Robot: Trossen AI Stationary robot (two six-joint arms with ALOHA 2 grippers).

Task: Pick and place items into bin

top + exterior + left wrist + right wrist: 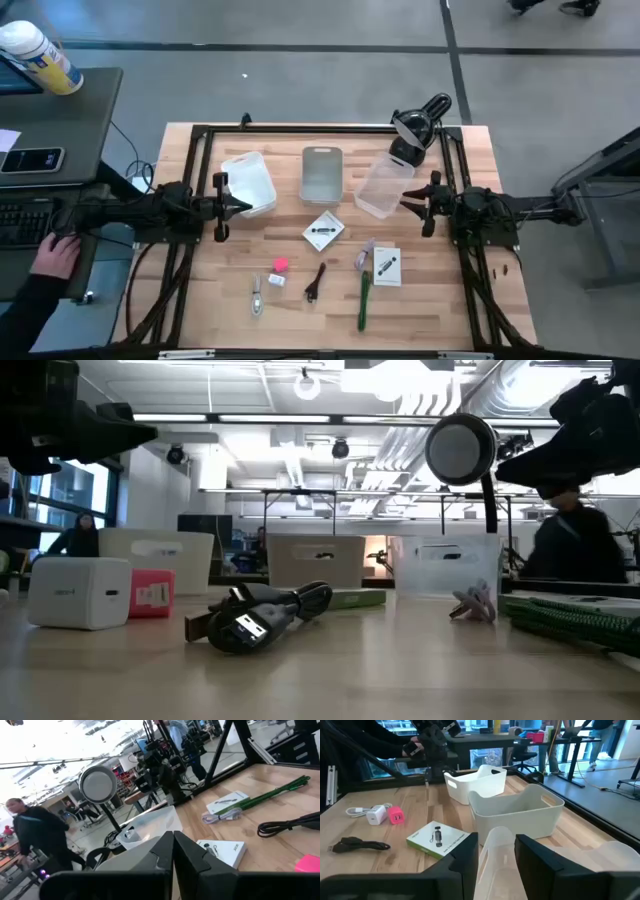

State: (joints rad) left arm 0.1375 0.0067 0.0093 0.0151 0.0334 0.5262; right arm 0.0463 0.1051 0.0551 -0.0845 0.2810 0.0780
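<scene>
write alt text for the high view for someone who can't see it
Seen from above, a wooden table holds three bins in a row, with small items below them: two white cards, a pink block, a black cable and a green cable. The left gripper, shut, and the right gripper hover at either side.

**Three bins behind, small items in front**

Three bins (321,172) are sitting in a row across the tabletop (440,310). Nearer the front edge, a card (323,231), block (280,264) and cables (364,300) are lying scattered.
</scene>
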